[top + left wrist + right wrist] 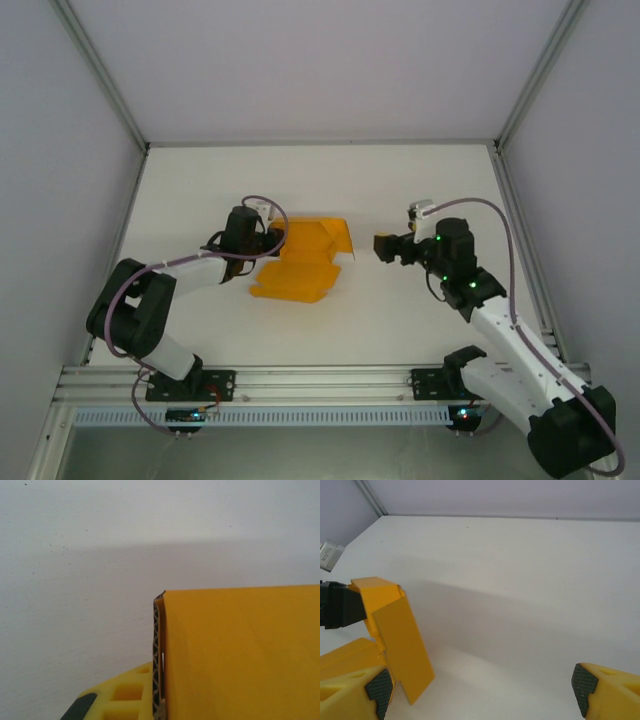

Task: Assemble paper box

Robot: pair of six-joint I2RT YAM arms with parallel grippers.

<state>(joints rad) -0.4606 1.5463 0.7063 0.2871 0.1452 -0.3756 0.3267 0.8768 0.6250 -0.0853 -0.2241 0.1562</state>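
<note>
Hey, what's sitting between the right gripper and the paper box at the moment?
That stretch is bare. In the top view, plain white table lies between the right gripper and the paper box.

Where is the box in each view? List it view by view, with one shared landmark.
Top external: box centre-left on the table, at the left gripper.
Left wrist: lower right, close up, its cut edge beside a finger.
Right wrist: far left, a flap slanting down.
Shared landmark: the left gripper clamped on the box's edge.
</note>
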